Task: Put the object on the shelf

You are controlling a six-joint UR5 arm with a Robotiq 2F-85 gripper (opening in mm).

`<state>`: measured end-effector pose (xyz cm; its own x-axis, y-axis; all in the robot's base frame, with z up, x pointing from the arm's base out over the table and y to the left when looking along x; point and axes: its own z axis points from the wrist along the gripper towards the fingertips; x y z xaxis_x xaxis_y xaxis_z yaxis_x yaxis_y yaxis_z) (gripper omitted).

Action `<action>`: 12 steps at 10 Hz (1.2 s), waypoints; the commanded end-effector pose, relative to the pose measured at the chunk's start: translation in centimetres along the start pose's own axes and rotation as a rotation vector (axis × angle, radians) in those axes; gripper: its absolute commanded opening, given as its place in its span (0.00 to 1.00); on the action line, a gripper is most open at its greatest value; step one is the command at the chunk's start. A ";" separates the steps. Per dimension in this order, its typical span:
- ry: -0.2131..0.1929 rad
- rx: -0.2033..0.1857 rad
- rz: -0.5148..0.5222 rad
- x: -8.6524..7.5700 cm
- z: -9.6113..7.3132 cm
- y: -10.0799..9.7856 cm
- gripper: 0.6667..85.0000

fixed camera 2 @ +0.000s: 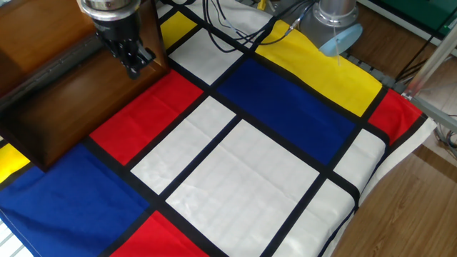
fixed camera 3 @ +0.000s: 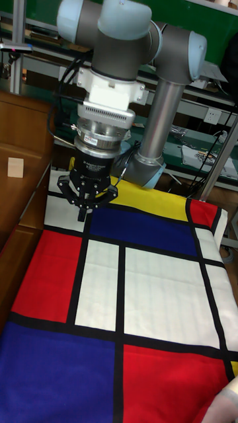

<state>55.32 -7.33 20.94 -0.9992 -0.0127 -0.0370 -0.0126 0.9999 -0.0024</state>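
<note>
The object, a small pale beige cube (fixed camera 3: 14,167), sits on a board of the dark brown shelf (fixed camera 3: 23,218) at the left edge of the tall fixed view. It does not show in the fixed view. There the shelf (fixed camera 2: 64,93) fills the top left corner. My gripper (fixed camera 2: 135,68) hangs over the shelf's right front edge, fingers pointing down. In the tall fixed view the gripper (fixed camera 3: 83,211) is well to the right of the cube and lower in the picture. Its fingertips meet, shut with nothing between them.
A cloth of red, blue, yellow and white panels with black bands (fixed camera 2: 243,157) covers the table. Black cables (fixed camera 2: 228,28) and the arm's base (fixed camera 2: 335,14) are at the back. The table's edge (fixed camera 2: 385,185) drops off at the right.
</note>
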 end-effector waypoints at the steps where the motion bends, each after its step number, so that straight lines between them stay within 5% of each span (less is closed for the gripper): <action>1: -0.009 0.002 0.022 -1.0 2.0 2.1 0.00; 4: -0.048 0.038 0.056 -2.6 5.7 5.0 0.00; 7: -0.076 0.065 0.052 -3.6 9.6 5.0 0.00; 12: -0.047 0.032 0.035 -3.1 10.3 5.7 0.00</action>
<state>58.80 -2.25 11.37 -0.9952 0.0218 -0.0952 0.0273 0.9980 -0.0565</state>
